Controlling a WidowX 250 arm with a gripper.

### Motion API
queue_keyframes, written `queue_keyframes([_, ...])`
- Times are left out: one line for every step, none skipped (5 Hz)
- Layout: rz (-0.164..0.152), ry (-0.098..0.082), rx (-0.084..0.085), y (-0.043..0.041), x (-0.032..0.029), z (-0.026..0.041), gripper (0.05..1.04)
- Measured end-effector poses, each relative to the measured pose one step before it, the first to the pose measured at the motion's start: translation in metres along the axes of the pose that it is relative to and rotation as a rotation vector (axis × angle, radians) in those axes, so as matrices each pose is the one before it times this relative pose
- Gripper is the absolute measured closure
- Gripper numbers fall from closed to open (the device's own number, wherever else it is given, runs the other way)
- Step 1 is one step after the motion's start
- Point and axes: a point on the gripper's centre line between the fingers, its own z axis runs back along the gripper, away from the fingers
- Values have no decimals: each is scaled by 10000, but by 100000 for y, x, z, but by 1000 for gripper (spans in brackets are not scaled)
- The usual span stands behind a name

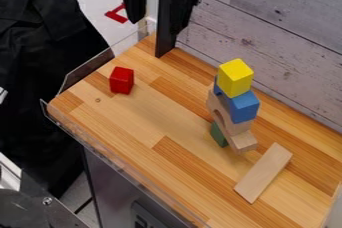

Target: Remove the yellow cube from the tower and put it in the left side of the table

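1. A wooden plank (264, 173) is lying beside the leaning tower (230, 126).
2. The yellow cube (235, 78) is crowning that tower; its removal is apparently still awaiting a grasp.
3. The red cube (121, 80) is occupying part of the table's (143, 122) left side, so placement is requiring space beside it.
4. The black gripper (155, 27) is hanging beyond, fingers parted, holding nothing; alignment above the yellow cube is coming next, without nudging the stack.

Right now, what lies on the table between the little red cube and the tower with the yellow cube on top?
Nothing but bare striped-wood tabletop lies between the red cube and the tower, as the camera view shows.
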Motion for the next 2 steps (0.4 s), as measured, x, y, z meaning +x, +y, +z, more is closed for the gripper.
queue_keyframes([-1,260,-19,30,-138,-704,94])
queue_keyframes([-1365,114,93,-1221,-39,-283,94])
